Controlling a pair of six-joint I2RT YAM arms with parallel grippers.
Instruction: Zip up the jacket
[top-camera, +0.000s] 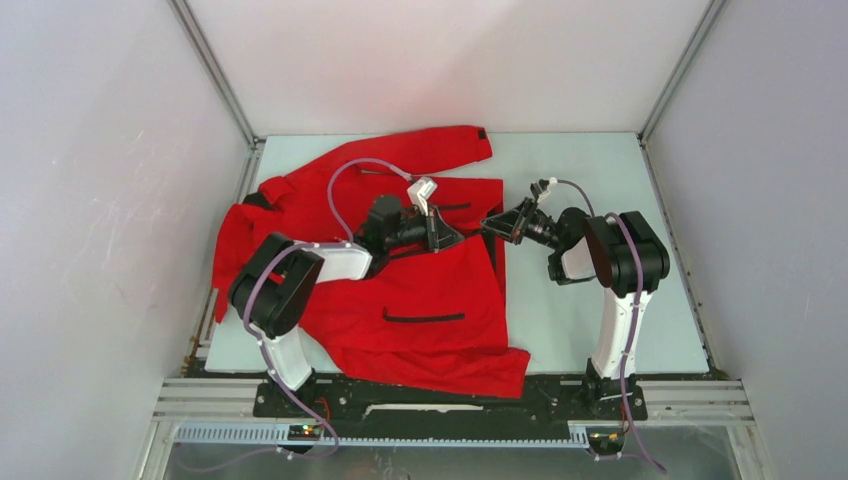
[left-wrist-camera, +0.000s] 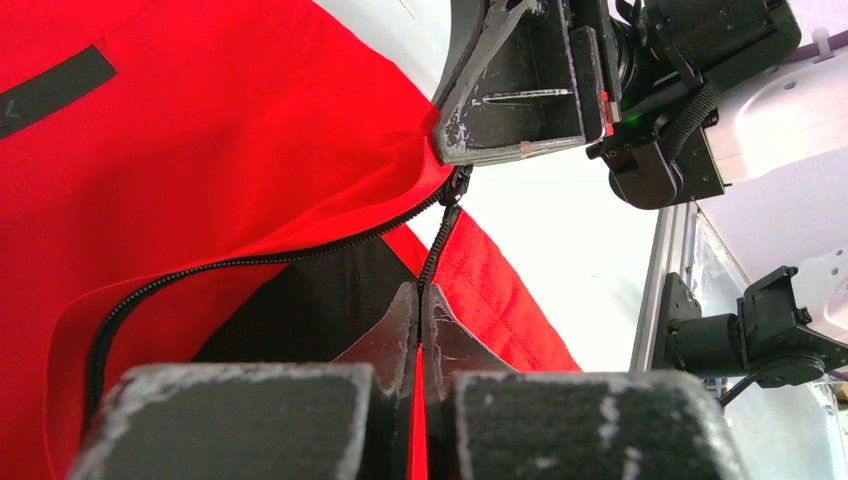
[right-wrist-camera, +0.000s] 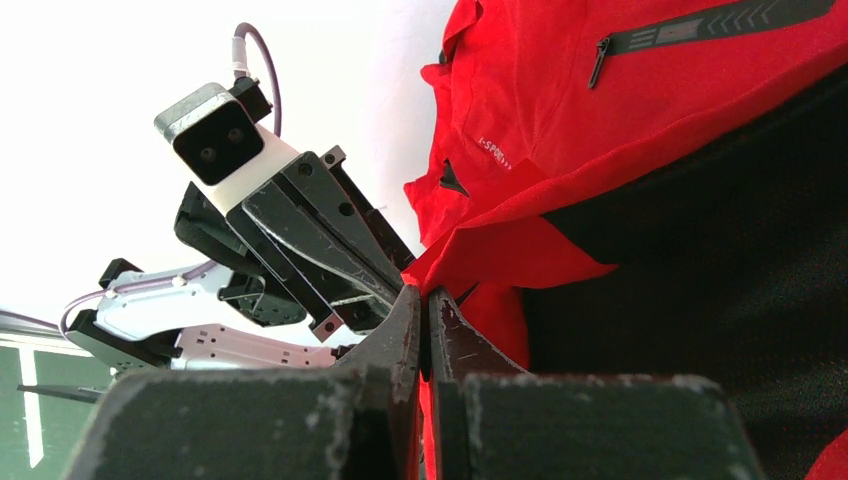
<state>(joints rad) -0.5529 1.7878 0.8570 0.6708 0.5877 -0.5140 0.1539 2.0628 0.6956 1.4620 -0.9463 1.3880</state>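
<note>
- Left gripper is seen clenched on the jacket. A thin strip of red cloth is pinched between its dark, scuffed, wedge-shaped fingers, at the foot of one black toothed row.
- Right gripper is likewise closed on a fold of the red front edge, with its fingertips pressed together and no gap left.
- Both grippers are held close together, tip towards tip, near the middle of the table, at the jacket edge that faces the right arm.
- The front zipper is shown unjoined. One black toothed row curves away across the cloth and a second runs straight down to the left fingers. Both rows are gathered at the right gripper's tip.
- The shell is made of smooth, bright red cloth, and a matt black lining is exposed where the front is lifted.
- A black slanted pocket zip with a chevron print is seen on the red panel.
- The jacket is spread over the left and middle of the pale grey-green table, with one sleeve stretched along the far edge.
- The table is enclosed by plain pale walls, which are joined by metal corner rails.
</note>
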